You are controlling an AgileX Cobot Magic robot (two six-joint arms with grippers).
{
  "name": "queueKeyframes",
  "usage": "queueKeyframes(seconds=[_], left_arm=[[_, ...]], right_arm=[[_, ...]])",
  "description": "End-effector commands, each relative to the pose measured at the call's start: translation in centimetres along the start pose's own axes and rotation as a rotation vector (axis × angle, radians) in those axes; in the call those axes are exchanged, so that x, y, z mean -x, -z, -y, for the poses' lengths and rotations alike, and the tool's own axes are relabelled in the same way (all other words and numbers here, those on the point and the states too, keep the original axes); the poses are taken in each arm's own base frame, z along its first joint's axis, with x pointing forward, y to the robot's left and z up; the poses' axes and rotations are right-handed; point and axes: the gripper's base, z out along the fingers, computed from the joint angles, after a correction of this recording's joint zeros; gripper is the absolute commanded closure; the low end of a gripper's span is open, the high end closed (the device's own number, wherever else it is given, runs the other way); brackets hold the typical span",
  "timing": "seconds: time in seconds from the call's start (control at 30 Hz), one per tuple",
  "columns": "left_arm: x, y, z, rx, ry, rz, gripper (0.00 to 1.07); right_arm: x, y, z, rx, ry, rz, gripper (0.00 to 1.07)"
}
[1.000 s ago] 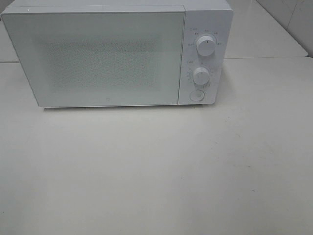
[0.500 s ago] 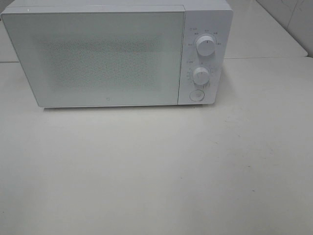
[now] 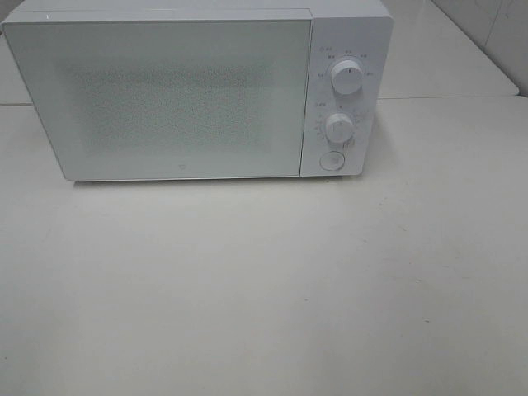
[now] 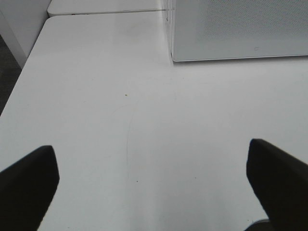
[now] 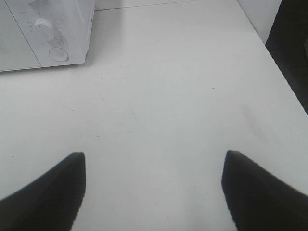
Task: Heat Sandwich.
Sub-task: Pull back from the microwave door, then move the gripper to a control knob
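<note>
While neither arm reaches into the high view, each hand shows through its own wrist camera. The left hand is released, its two dark, blunt fingers spread wide apart and holding nothing, with the matte white surface beneath them. The right hand is released in the same way, its black fingers set wide apart above the same pale surface and gripping nothing.

Farther off in the left wrist view stands one lower front corner of the white, box-shaped microwave oven. Its other front corner, the one with the controls, shows in the right wrist view.

In the high view the surface fills the lower half of the frame. The microwave oven sits on it across the upper left and centre. Its wide, pale, speckled glass door is shut.

To the right of the door a narrow control panel carries a round white upper knob. A smaller round white lower knob sits below that, and a flat round button lies at the panel's foot.

Behind the oven, in the upper right of the frame, a seam divides the surface from a second white tabletop.

Where the sandwich is cannot be told, since no view shows it and the door's speckled panel reveals nothing inside.
</note>
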Motion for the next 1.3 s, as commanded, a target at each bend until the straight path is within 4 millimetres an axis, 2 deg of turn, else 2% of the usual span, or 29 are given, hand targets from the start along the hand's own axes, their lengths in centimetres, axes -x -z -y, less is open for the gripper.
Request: queueKeyframes(seconds=[0.03,0.53,0.8,0.97,1.1,1.3], left_arm=[[-0.1,0.2,0.0,0.003,0.002,0.033,0.08],[-0.1,0.2,0.0,0.003,0.002,0.033,0.08],[-0.1,0.2,0.0,0.003,0.002,0.033,0.08],[-0.1,0.2,0.0,0.003,0.002,0.033,0.08],[-0.1,0.2,0.0,0.003,0.002,0.033,0.08],[-0.1,0.2,0.0,0.003,0.002,0.033,0.08]], right_arm=[[-0.1,0.2,0.0,0.006,-0.01,0.024,0.32],[-0.1,0.2,0.0,0.005,-0.013,0.026,0.32],[1.9,0.7,-0.2,0.018,-0.009,0.136,0.32],[4.1,-0.4,-0.6,0.028,-0.003,0.197,0.32],[5.0,-1.4,-0.7,0.029,0.0,0.185,0.32],[6.5,-4.2,-1.1,0.023,0.009,0.09,0.32]])
